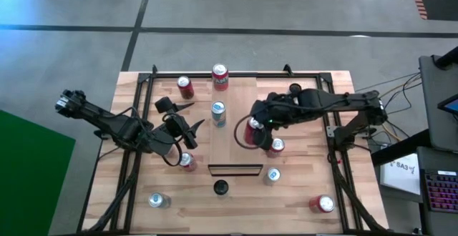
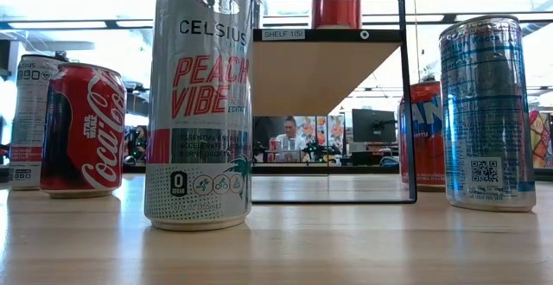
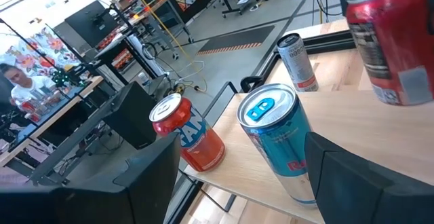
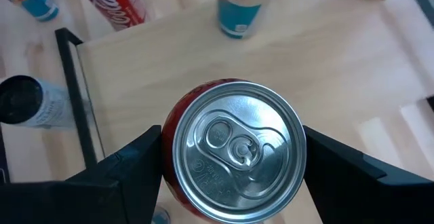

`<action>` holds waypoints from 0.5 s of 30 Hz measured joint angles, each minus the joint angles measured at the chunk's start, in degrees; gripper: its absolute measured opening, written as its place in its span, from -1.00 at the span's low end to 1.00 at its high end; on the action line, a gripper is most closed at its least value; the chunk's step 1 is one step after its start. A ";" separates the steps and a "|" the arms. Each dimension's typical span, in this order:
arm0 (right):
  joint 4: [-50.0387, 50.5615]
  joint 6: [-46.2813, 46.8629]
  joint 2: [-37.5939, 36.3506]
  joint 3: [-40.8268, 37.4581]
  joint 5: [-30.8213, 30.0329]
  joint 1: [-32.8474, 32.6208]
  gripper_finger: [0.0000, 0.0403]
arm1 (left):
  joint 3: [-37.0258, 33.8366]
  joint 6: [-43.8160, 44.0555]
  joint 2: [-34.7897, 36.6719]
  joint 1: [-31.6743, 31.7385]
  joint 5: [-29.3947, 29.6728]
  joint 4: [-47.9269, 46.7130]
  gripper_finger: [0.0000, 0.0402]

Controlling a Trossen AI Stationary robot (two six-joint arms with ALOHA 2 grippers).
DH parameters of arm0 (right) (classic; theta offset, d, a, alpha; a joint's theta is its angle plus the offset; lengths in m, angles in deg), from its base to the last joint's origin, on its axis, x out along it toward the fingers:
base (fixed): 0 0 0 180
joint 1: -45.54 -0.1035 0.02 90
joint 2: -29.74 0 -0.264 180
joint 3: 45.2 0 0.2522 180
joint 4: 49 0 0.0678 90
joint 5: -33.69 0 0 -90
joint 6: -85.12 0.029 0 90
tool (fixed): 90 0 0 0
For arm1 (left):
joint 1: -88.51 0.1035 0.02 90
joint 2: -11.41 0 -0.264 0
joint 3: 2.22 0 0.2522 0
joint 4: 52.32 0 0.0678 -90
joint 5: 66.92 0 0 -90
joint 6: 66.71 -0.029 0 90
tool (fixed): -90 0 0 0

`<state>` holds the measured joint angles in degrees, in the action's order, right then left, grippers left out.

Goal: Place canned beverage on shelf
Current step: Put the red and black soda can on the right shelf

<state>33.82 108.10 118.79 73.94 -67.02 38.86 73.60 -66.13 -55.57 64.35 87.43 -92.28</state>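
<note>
The shelf is a raised light-wood board running down the table's middle. A red can stands at its far end. In front of that, a blue-and-white can stands on it too. My right gripper is over the shelf's right half, shut on a red canned beverage. In the low view that can shows right at the shelf top; I cannot tell whether its base rests there. My left gripper stands open left of the shelf, with nothing between its fingers. My right gripper pinches the red can's wall just below the rim between its two fingers, one on each opposite side. The fingers slant down from above and from the table's right. The can stands upright, its silver top with the pull tab up.
Loose cans stand on the planked tabletop: a Coca-Cola can, a tall Celsius can, a blue can, a red can close under my right arm, and others near the front corners. Black frame rails border the table.
</note>
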 joint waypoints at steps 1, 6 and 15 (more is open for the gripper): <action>-0.31 -0.02 0.43 -0.01 0.01 -0.39 0.40 | 0.00 0.00 0.00 -0.01 -0.01 -0.01 0.39; -0.75 -0.02 1.99 -0.02 -0.37 -1.41 0.40 | 0.00 0.02 0.00 -0.01 -0.02 0.02 0.39; -0.63 -0.25 2.62 -0.02 -4.91 -1.55 0.41 | 0.00 0.24 0.00 -0.01 -0.02 -0.11 0.39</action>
<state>33.20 107.85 121.41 73.92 -71.93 37.31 73.60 -65.89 -55.57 64.34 87.41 -92.39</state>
